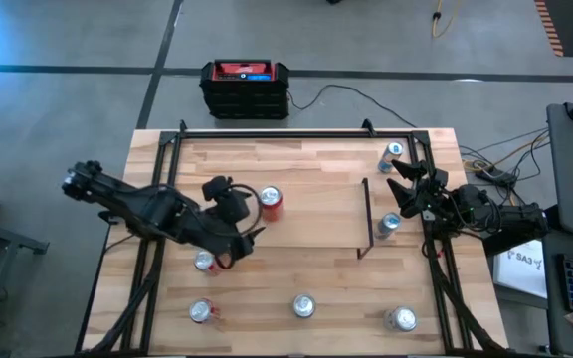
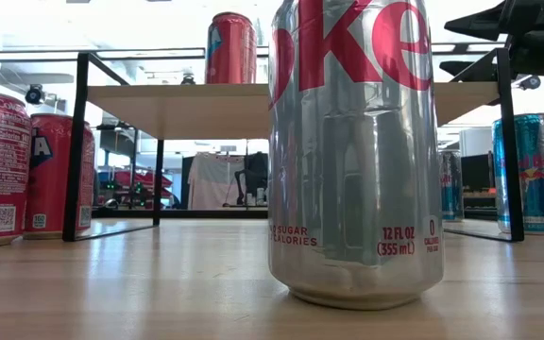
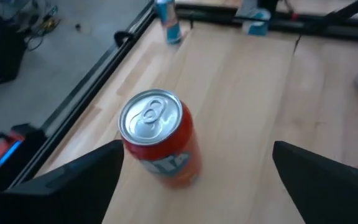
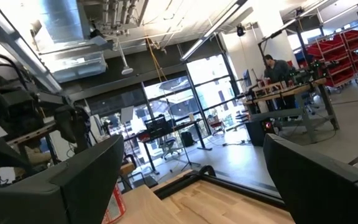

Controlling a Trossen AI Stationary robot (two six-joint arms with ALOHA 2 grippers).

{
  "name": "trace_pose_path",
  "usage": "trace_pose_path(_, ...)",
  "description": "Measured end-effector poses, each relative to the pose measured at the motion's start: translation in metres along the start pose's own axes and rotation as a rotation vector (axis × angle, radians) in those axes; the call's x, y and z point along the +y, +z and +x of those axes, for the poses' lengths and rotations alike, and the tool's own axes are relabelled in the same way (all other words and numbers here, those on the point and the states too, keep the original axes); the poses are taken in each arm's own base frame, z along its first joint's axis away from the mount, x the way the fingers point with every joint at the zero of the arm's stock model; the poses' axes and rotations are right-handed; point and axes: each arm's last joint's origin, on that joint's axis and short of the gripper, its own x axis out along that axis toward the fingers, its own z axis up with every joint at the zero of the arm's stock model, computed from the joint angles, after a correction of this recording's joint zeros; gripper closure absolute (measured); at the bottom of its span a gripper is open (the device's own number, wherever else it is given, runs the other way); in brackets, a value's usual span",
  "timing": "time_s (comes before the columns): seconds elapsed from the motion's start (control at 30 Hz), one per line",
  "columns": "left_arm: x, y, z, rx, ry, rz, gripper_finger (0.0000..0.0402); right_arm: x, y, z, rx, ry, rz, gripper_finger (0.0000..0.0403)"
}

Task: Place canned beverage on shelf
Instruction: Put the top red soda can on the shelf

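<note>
A red can (image 1: 270, 202) with a silver top stands upright on the shelf (image 1: 316, 214), a light-wood board on thin black legs; it also shows on the shelf in the low view (image 2: 231, 47). My left gripper (image 1: 252, 209) is open at the can's left side. In the left wrist view the can (image 3: 160, 140) stands just ahead, between the two spread fingers (image 3: 197, 152), nearer one of them. My right gripper (image 1: 402, 184) is open and empty, raised at the shelf's right end.
Red cans stand on the table under my left arm (image 1: 204, 261) and silver ones along the near edge (image 1: 202, 311), (image 1: 303, 306), (image 1: 401, 318). Blue cans stand at the right (image 1: 394, 154), (image 1: 388, 224). A black-and-red box (image 1: 245, 88) lies beyond the far edge.
</note>
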Motion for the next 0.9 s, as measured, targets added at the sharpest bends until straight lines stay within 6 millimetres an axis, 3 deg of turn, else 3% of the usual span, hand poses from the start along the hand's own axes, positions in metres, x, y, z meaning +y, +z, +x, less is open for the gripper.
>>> trace_pose_path(0.2, 0.025, -0.017, -0.002, -0.163, -0.067, -0.026, 0.0008, 0.000, 0.000, 0.000, 0.000, 0.000, 0.001, 0.0033)
trace_pose_path(0.5, 0.052, -0.044, 0.015, -0.335, -0.169, 0.069, 0.0002, 0.000, 0.000, 0.000, 0.000, 0.000, 0.000, 0.0033)
trace_pose_path(0.67, 0.059, -0.041, 0.024, -0.358, -0.178, 0.097, 0.0002, 0.000, 0.000, 0.000, 0.000, 0.000, 0.000, 0.0033)
trace_pose_path(0.9, 0.070, -0.036, 0.052, -0.322, -0.206, 0.078, 0.0002, 0.000, 0.000, 0.000, 0.000, 0.000, 0.000, 0.0033)
